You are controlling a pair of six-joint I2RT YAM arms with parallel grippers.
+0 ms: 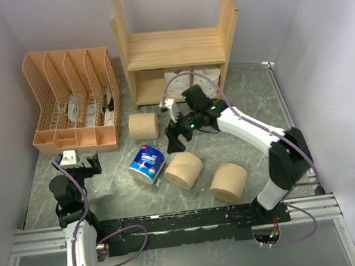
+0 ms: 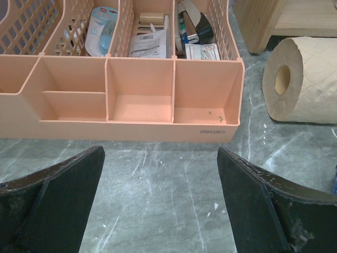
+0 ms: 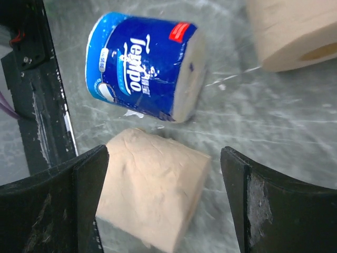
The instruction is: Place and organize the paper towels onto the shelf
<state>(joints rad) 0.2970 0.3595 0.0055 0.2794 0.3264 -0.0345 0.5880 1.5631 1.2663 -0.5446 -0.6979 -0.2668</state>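
The wooden shelf stands at the back, with two white rolls on its lower tier. Three tan rolls lie on the table: one before the shelf, one in the middle, one nearer right. The blue-wrapped roll lies left of the middle one. My right gripper is open and empty, above the middle tan roll, with the blue roll beyond it. My left gripper is open and empty, low over the table, facing the organizer; a tan roll shows at its right.
A peach mesh file organizer with small items stands at the back left, close ahead of the left gripper. Grey walls close in the sides. A black rail runs along the near edge.
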